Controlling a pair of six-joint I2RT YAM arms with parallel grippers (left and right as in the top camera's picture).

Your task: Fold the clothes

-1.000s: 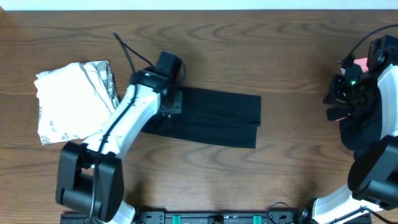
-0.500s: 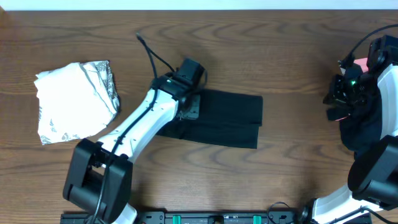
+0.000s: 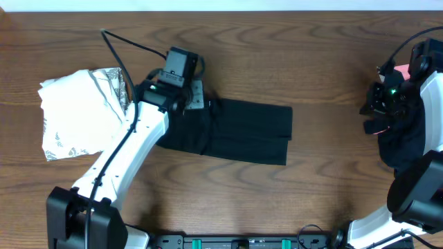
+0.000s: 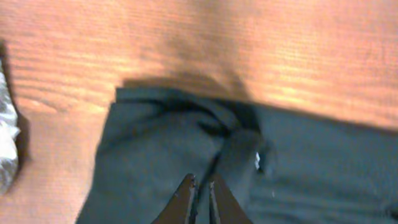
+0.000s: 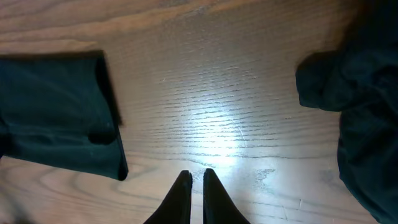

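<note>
Heads up, a fair bit is getting hidden here. In the overhead view the left arm (image 3: 128, 149) is lying across the left end of the folded black shirt (image 3: 242, 131), so that end is partly covered. Over by the table's (image 3: 291, 48) right edge, the right arm (image 3: 415, 180) is blocking most of a dark pile of clothes (image 3: 405, 145). Only a tiny pink bit (image 3: 399, 70) is peeking out next to it, too small to say much about. The white, grey-printed piece (image 3: 79, 114) is sitting near the left edge, and a strip of its right side is tucked under the left arm.

The black shirt is lying around the middle of the table, a little toward the left. The left gripper (image 4: 200, 186) is hanging right over the shirt's left part, with its fingertips clenched down to a thin slit. The cloth is bunching into a ridge just beyond the tips. I honestly can't tell if any fabric is actually getting pinched, though the tips show at the bottom of that view.

The right gripper (image 5: 193, 180) is clenched too, with nothing in it. It's hovering over bare wood, with the black shirt's right end off to one side and the dark pile on the other, well apart from both.
</note>
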